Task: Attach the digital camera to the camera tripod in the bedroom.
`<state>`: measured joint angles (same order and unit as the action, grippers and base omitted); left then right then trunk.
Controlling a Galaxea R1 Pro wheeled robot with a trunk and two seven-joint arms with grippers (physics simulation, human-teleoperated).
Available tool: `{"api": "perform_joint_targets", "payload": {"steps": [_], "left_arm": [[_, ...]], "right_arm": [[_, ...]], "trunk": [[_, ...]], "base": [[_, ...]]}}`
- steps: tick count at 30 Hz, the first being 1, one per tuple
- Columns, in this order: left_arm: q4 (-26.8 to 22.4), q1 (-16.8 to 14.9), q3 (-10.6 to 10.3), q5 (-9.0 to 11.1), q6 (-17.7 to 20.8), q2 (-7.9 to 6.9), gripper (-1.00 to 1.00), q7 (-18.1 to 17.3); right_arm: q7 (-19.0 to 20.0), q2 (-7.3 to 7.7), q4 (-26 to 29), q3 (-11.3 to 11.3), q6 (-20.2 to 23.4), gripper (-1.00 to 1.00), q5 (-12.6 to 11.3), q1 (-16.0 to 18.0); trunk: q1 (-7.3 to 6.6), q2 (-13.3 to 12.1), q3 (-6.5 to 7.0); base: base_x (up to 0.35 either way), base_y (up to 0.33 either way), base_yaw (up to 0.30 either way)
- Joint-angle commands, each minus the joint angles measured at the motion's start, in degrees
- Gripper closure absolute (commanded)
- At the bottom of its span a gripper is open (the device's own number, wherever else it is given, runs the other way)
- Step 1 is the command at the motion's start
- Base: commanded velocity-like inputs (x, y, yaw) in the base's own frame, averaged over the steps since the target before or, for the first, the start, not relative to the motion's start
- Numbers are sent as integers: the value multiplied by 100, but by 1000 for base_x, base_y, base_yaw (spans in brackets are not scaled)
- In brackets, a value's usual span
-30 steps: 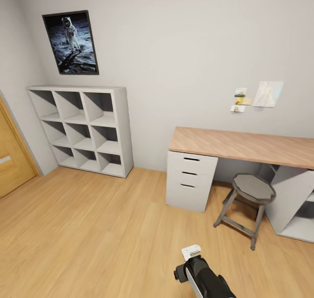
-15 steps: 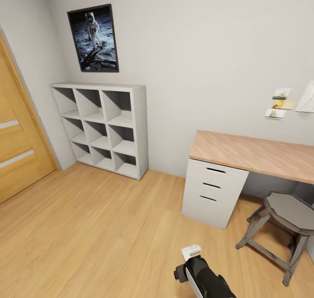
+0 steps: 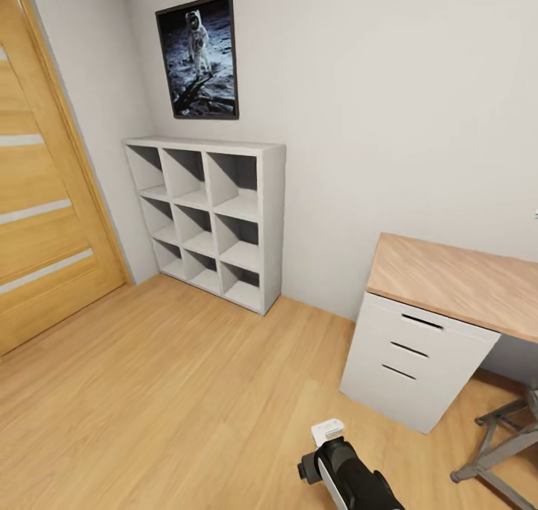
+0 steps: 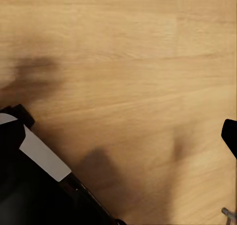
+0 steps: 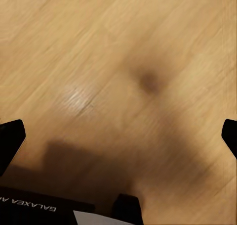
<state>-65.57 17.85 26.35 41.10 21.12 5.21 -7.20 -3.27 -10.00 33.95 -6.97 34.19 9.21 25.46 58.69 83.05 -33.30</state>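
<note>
The digital camera and the camera tripod are out of view. I face a room corner with white walls and a light wooden floor. Part of my right arm rises from the bottom edge of the head view. In the right wrist view my right gripper hangs open over bare floor, with a black fingertip at each side edge and nothing between them. In the left wrist view my left gripper is also open over the floor, its fingertips at the edge, with my own dark base below it.
A white cube shelf stands against the far wall under a framed astronaut poster. A wooden door is on the left. At the right are a wood-topped desk with white drawers and a grey stool.
The whole head view has swung to the left: shelf, poster and desk slid rightward in the picture, the door came in and the stool nearly left. My arm keeps its pose.
</note>
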Motion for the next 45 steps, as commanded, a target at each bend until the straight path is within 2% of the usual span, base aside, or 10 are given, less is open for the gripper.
{"api": "perform_joint_targets", "payload": {"steps": [1, 17, 21, 27, 34, 45], "left_arm": [[-8, -1, 20, 38, 28, 6, -100, -16], [-3, 23, 44, 41, -71, 6, -100, -6], [-1, 30, 160, 152, -74, 6, -100, -3], [0, 40, 234, 317, -81, 6, -100, -4], [1, 83, 264, 395, -88, 6, -100, -16], [1, 126, 287, 431, -91, 6, -100, -21]], "right_arm": [[-8, 0, 6, -15, 35, -100, 29, 2], [-14, 0, 6, -31, 32, -100, 38, 2], [-15, 0, 6, -45, 29, -100, 42, 2], [-16, 0, 6, -240, 29, -100, 45, 1], [-16, 0, 6, -458, 21, -100, 46, -10], [-23, 0, 6, -543, 18, -100, 47, -15]], "trunk": [[4, 3, -10], [4, 3, -95], [4, 3, -115], [4, 3, -145], [4, 3, -179], [4, 3, -227]], "base": [[336, 14, 256], [337, 14, 258], [338, 1, 263], [338, 0, 264], [338, -3, 264], [338, -65, 270]]}}
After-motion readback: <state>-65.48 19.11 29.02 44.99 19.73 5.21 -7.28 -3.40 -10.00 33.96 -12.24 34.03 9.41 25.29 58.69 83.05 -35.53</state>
